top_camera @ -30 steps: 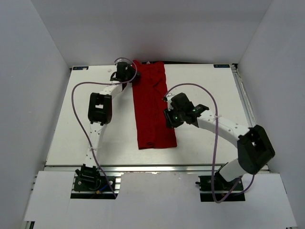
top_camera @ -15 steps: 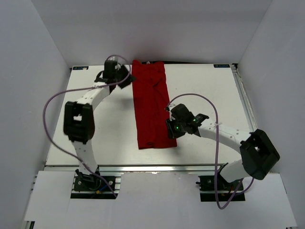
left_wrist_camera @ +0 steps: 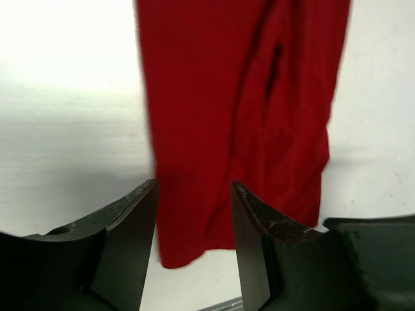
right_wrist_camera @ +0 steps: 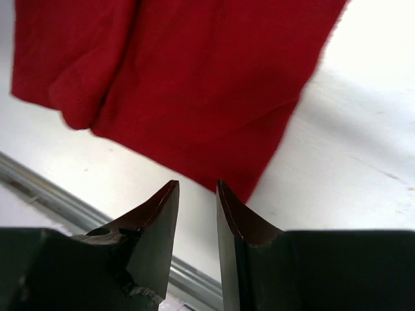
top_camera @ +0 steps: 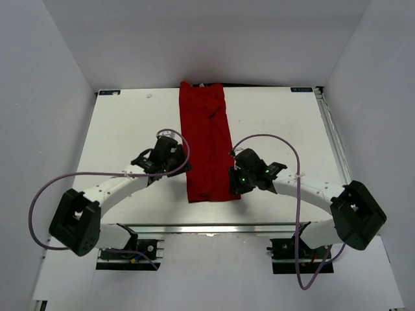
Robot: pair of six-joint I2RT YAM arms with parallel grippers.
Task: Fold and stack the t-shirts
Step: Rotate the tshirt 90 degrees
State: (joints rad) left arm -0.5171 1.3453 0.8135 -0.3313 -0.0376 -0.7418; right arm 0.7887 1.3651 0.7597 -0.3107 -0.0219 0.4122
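left fingers (left_wrist_camera: 133, 220): well apart, nothing pinched, and red cloth shows through the gap!
left gripper (top_camera: 176, 163): sits at the left edge of the t-shirt (top_camera: 206, 139), low on the strip, with the hem corner framed between its tips. Whether it touches, I cannot tell.
right fingers (right_wrist_camera: 162, 207): just a thin slit between them, and nothing in it.
right gripper (top_camera: 235, 181): tips just short of the near right corner of the cloth.
t-shirt: a long, narrow red strip from the far edge down the middle, with its hem between the two grippers.
table (top_camera: 285, 123): white, lying under the cloth.
cables (top_camera: 71, 178): purple, looping off each arm.
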